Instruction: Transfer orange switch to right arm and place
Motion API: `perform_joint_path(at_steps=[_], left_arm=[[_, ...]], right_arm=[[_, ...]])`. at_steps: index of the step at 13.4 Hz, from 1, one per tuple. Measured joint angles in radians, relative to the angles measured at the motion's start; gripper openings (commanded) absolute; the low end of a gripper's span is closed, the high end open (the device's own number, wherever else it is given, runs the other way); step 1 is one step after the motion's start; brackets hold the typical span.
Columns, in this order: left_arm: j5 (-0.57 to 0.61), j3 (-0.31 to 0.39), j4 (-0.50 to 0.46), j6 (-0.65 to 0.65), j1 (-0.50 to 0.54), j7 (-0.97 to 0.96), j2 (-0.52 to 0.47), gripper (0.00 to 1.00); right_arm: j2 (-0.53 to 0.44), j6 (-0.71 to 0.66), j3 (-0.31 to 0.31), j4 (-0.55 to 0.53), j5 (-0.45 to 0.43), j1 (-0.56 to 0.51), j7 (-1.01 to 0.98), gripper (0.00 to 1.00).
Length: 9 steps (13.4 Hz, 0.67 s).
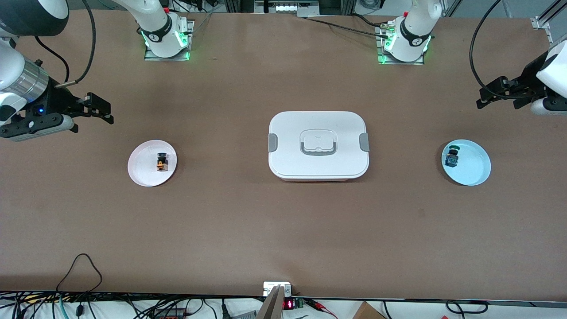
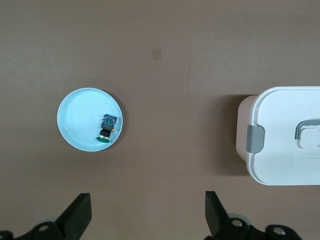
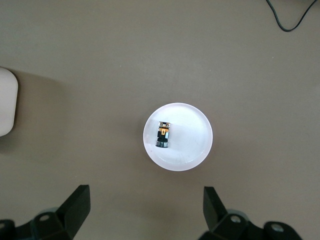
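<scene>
Orange switch (image 1: 162, 162) lies on its side on the pink plate (image 1: 144, 175), in the left half of the front frame, toward the right arm's end of the desk (image 1: 283, 230); it rests near the plate's centre, touching no tool. In the right wrist view the same switch (image 3: 163, 134) sits slightly off the middle of the plate (image 3: 192, 145), with both black fingers (image 3: 75, 205) of that arm's tool standing wide apart at the lower edge of the frame, nothing between them. Right tool (image 1: 99, 108) hangs at the upper left of the front frame, over bare desk surface farther from the front camera than the pink plate, jaws apart and empty. Left tool (image 1: 491, 95) hangs at the upper right of the front frame, over bare desk farther from the camera than the light blue plate (image 1: 476, 170); its fingers (image 2: 215, 212) are likewise spread and empty. Green-and-blue switch (image 1: 452, 156) lies on the blue plate, close to the rim on the side facing the desk's centre. White lidded container (image 1: 318, 145) with grey side clips and a recessed handle sits at the centre of the desk, between the two plates and well apart from each.
</scene>
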Motion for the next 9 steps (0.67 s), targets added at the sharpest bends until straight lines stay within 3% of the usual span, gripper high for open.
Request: perform_joint_path(at_steps=[9], left_arm=[[0.0, -0.014, 0.0, -0.008, 0.0, -0.001, -0.006, 1.0]], right_arm=[[0.012, 0.0, -0.021, 0.042, 0.024, -0.033, 0.0, 1.0]])
